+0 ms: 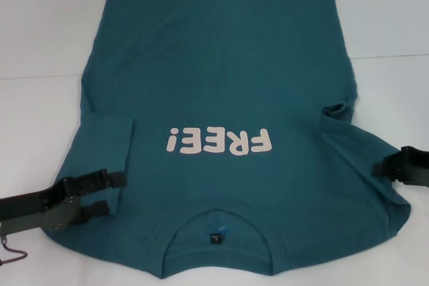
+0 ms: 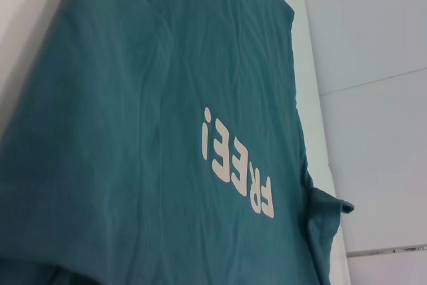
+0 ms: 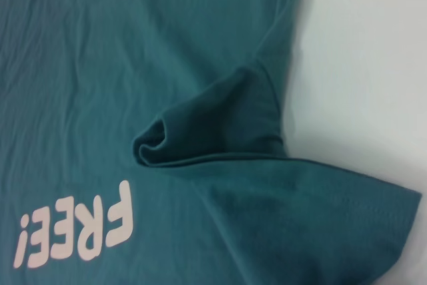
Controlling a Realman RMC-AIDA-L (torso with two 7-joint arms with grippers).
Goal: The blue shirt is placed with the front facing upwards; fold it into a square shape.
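The blue shirt (image 1: 214,65) lies flat, front up, on the white table (image 1: 40,25), its ribbed collar (image 1: 216,222) at the near edge and its hem far away. The pale "FREE!" print (image 1: 219,141) sits mid-chest. My left gripper (image 1: 112,193) is open, low over the shirt's near left shoulder, with nothing between its fingers. My right gripper (image 1: 387,165) is at the right sleeve's edge. That sleeve is bunched into a fold (image 1: 335,110), also seen in the right wrist view (image 3: 200,125). The left wrist view shows the shirt (image 2: 133,98) and the print (image 2: 237,165).
The left sleeve (image 1: 107,128) is creased inward onto the body. A seam line (image 1: 395,55) crosses the table behind the shirt on the right. A red cable (image 1: 13,256) hangs by my left arm. Bare table lies on both sides of the shirt.
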